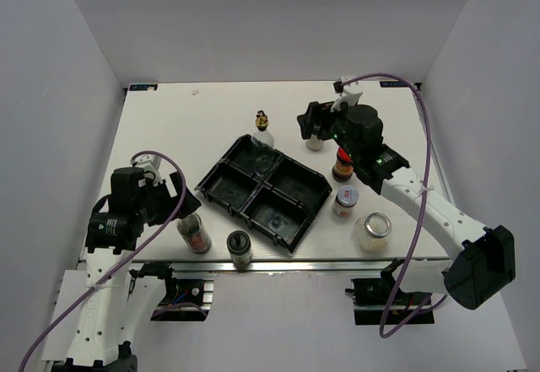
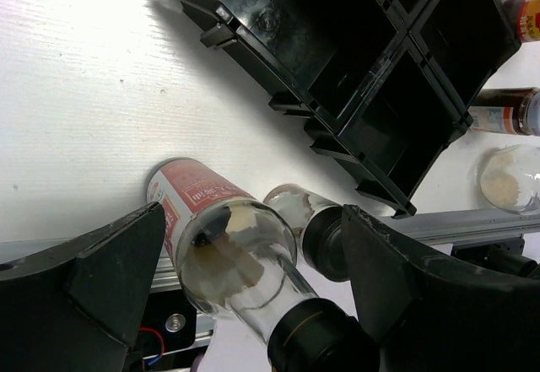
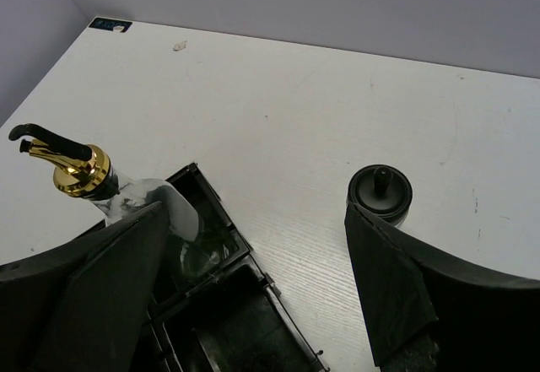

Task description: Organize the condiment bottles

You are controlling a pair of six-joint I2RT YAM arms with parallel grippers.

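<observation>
The clear gold-spouted bottle (image 1: 263,132) stands in the far compartment of the black tray (image 1: 215,169). The black-capped white shaker (image 1: 315,142), red-lidded dark jar (image 1: 342,168), silver-lidded jar (image 1: 344,201) and wide clear jar (image 1: 373,231) stand in a line right of the tray. Two black-capped bottles (image 1: 195,235) (image 1: 240,250) stand at the near edge. My left gripper (image 1: 184,206) hangs open over the red-labelled one (image 2: 224,245), jaws on either side and apart from it. My right gripper (image 1: 314,123) is open and empty above the table, by the shaker cap (image 3: 380,191).
The tray's other three compartments (image 2: 371,94) hold nothing. The table's metal front rail (image 2: 472,224) runs just in front of the two near bottles. White walls close the back and both sides. The purple cable (image 1: 426,148) loops over the right arm.
</observation>
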